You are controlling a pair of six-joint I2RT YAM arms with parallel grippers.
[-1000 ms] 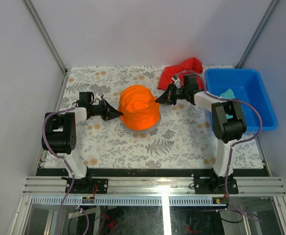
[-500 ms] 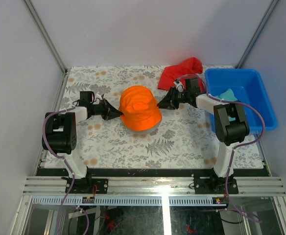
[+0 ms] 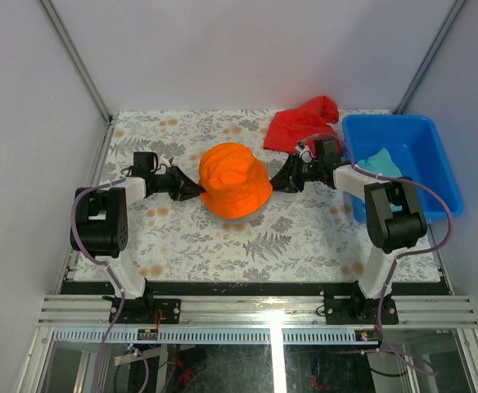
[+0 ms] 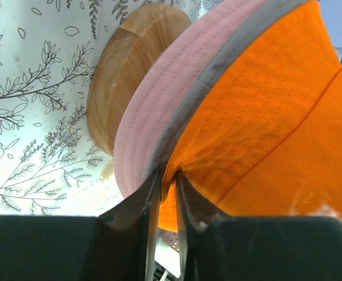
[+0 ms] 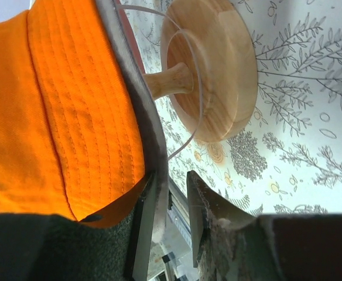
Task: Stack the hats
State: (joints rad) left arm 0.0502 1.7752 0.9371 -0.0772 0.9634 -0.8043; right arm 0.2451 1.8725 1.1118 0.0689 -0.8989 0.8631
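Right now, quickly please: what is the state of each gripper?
Left gripper: closed on the brim of the orange hat.
Right gripper: open, holding nothing, next to the hat's brim.

Hat: orange
Hat trim (image 4: 218,79): grey (brim edge only)
Brim underside (image 4: 153,111): pink
Hat in bin (image 3: 380,159): teal
Bin (image 3: 423,155): blue
Cloth (image 3: 300,123): red
Stand (image 4: 124,70): wood
Tabletop (image 3: 304,237): white, grey ferns
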